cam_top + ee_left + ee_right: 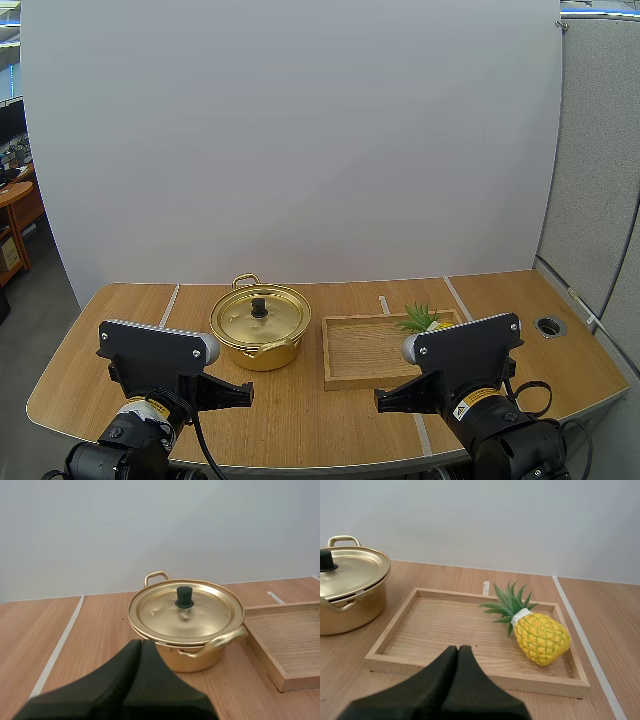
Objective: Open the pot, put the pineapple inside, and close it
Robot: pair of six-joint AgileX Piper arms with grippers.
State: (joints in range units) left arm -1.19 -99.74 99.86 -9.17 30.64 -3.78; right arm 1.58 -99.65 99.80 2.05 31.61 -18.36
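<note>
A gold pot (259, 325) (187, 625) (347, 592) stands mid-table with its lid (186, 610) on, a black knob (184, 597) at the centre. Right of it lies a wooden tray (355, 350) (450, 630) holding a yellow pineapple (537, 632) with green leaves (420, 318) at its right side. My left gripper (243, 394) (141, 645) is shut on nothing, in front of the pot and a little to its left. My right gripper (382, 399) (458, 650) is shut on nothing, just before the tray's near rim.
White tape lines (57, 647) (585, 640) cross the wooden table (300, 420). A round cable hole (549, 326) sits at the far right. A white backdrop stands behind the table.
</note>
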